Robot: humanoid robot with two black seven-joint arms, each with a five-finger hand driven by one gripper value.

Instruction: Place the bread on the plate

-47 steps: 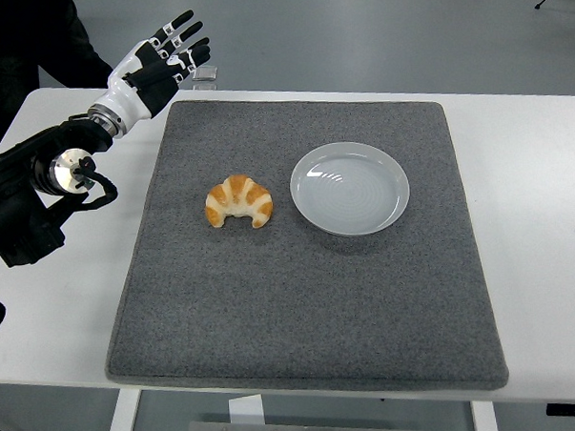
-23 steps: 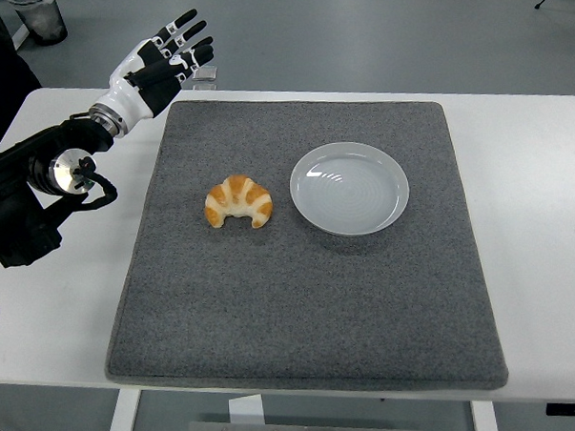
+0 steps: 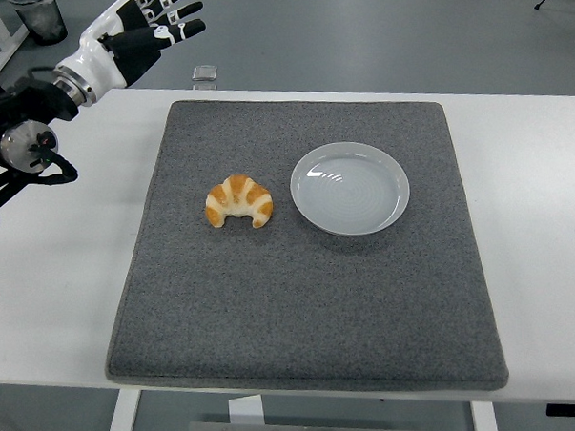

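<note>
Bread sits on grey mat, just left of plate, not touching it. Left hand hangs far behind-left of plate, fingers spread wide, empty. Risk: long reach; off-centre grasp shoves bread or nudges plate.

Your working surface is the grey felt mat on the white table, and most of it lies bare. Only two things stand on it: the croissant left of centre and the white plate just beside it on the right, apart, with a narrow strip of mat between them. The whole near half of the mat is free, as are the far strip and the right margin. Your left hand hangs with fingers spread beyond the mat's far left corner, well apart from the croissant, nothing between them.
</note>
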